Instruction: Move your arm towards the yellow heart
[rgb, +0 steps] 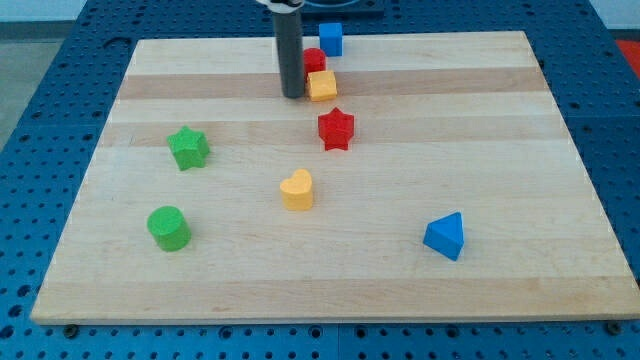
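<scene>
where the rod comes down from the view's top, its upper end is cut off by the frame edge, and my tip (293, 95) rests on the wooden board (480, 290) just left of a yellow block (322, 86), very close to it, though contact cannot be made out. there are no jaws, only the plain rod end holding nothing. a red block (314, 59) is partly hidden behind the yellow one, shape unclear, and a blue cube (331, 39) sits near the board's top edge. the yellow heart (297, 189) lies well below my tip, near the board's middle. between them, slightly right, is a red star (336, 129). a green star (188, 148) and green cylinder (168, 227) sit left; a blue triangular block (445, 236) lower right.
</scene>
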